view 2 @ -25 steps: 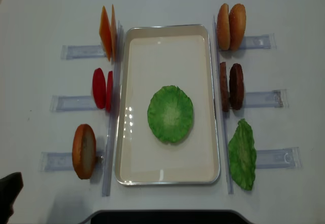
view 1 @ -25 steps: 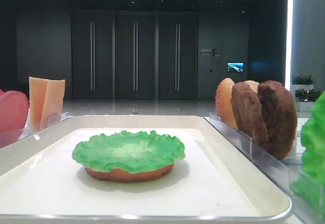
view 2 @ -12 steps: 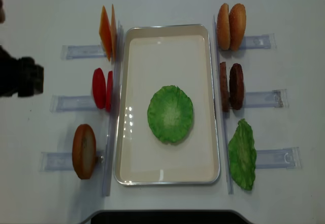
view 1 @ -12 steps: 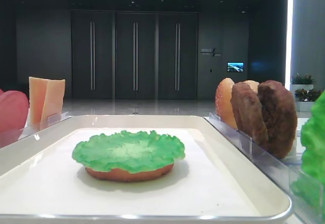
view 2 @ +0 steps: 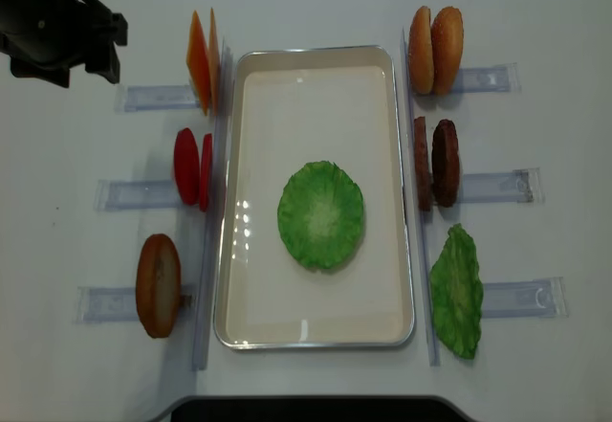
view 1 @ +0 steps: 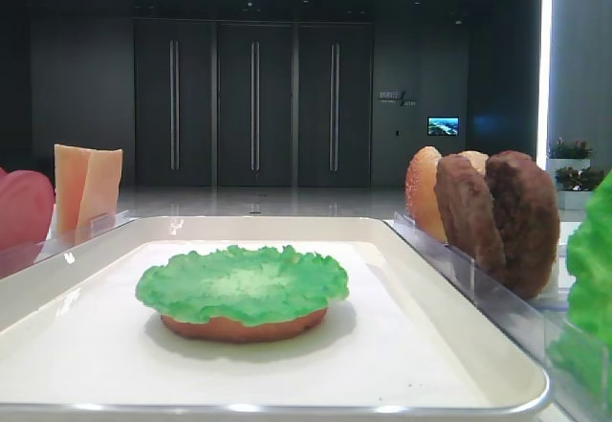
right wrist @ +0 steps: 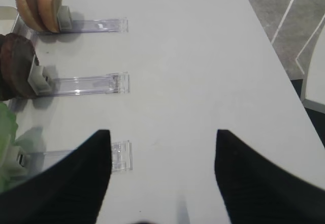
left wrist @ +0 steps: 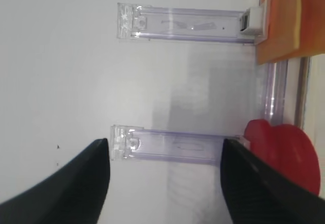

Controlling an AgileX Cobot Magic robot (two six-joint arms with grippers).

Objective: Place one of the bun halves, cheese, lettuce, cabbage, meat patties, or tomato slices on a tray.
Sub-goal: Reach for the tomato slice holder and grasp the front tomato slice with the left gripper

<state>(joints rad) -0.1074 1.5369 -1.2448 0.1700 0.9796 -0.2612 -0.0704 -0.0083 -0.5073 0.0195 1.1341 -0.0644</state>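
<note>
Lying flat mid-tray (view 2: 253, 317), lettuce (view 2: 320, 213) tops a bun half (view 1: 244, 326). Tomato slices (view 2: 191, 167) stand on edge left, faces sideways. Left gripper (left wrist: 165, 183) and right gripper (right wrist: 162, 176) both spread, empty.

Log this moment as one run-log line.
left gripper: open, empty, near cheese slices' holder | right gripper: open, empty | tray: lettuce on bun half | next: unclear
</note>
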